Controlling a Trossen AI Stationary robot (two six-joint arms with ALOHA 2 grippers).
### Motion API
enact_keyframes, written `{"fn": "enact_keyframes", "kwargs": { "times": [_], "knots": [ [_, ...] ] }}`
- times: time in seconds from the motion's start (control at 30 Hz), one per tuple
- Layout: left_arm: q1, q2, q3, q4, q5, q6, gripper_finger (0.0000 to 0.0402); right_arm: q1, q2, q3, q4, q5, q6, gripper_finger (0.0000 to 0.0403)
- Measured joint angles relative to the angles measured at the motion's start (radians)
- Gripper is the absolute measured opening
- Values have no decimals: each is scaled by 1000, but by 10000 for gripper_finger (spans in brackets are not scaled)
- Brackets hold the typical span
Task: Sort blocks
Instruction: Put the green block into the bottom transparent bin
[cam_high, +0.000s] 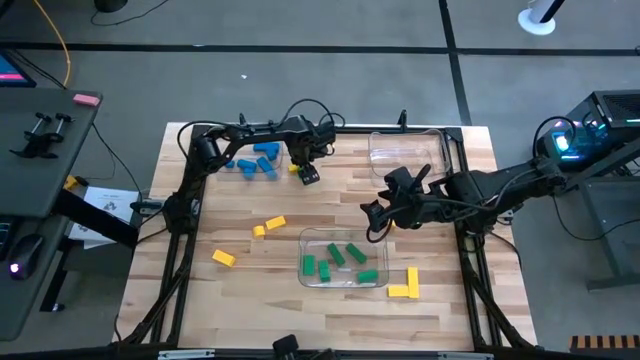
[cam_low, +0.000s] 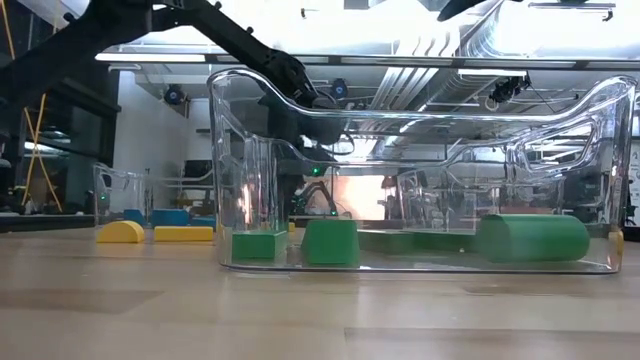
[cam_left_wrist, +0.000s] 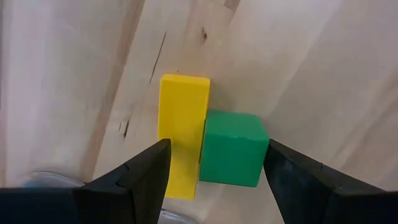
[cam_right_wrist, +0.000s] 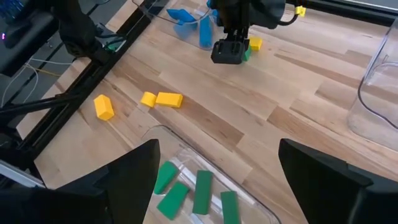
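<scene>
Standing nearest the low camera, a clear tray (cam_low: 420, 170) rests on the pale wooden table (cam_high: 250, 290) and holds several green blocks (cam_high: 340, 262). Just beside that tray's near right corner lie two yellow blocks (cam_high: 405, 285). Left of the tray, three more yellow blocks (cam_high: 268, 227) lie scattered on the bare planks, one (cam_high: 223, 258) well apart from the others.

Above the tray's far right corner hangs the right gripper (cam_high: 378, 215), its fingers (cam_right_wrist: 124, 180) spread wide and holding nothing. A second clear tray (cam_high: 405, 152) stands past it, near the table's far edge.

Farther back on the left, the left gripper (cam_high: 308, 175) points down at a yellow block (cam_left_wrist: 181, 134) and a green cube (cam_left_wrist: 233, 148) that touch side by side; its released fingers (cam_left_wrist: 140, 171) stand either side of the pair. A heap of blue blocks (cam_high: 255, 160) lies just beside it, near the far left corner.

Grey floor surrounds the table, with a dark desk (cam_high: 40, 150) to the left and lit equipment (cam_high: 585, 135) to the right. Ceiling ducts and bright lights fill the room behind in the low view.
</scene>
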Motion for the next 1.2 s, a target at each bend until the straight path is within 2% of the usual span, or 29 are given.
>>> {"fn": "enact_keyframes", "kwargs": {
  "times": [0.37,0.47,0.57,0.8,0.97,1.13,1.2],
  "knots": [
    [-28,-1,-35,12,-11,15,238,0,0,0,-7,0,-3,326],
    [-34,-1,-36,13,-33,14,228,0,0,0,-7,0,-7,326],
    [-37,-1,-37,11,-33,5,196,0,0,0,-7,1,-7,326],
    [-45,-3,-37,3,-30,0,92,0,0,0,-7,1,-7,326],
    [-43,-24,-18,-12,-23,0,91,0,0,0,-7,2,-14,326],
    [-29,-112,31,6,-19,-38,91,0,0,0,-7,18,-28,326],
    [-27,-151,31,33,22,-80,91,0,0,0,-7,44,-29,326]
  ]
}}
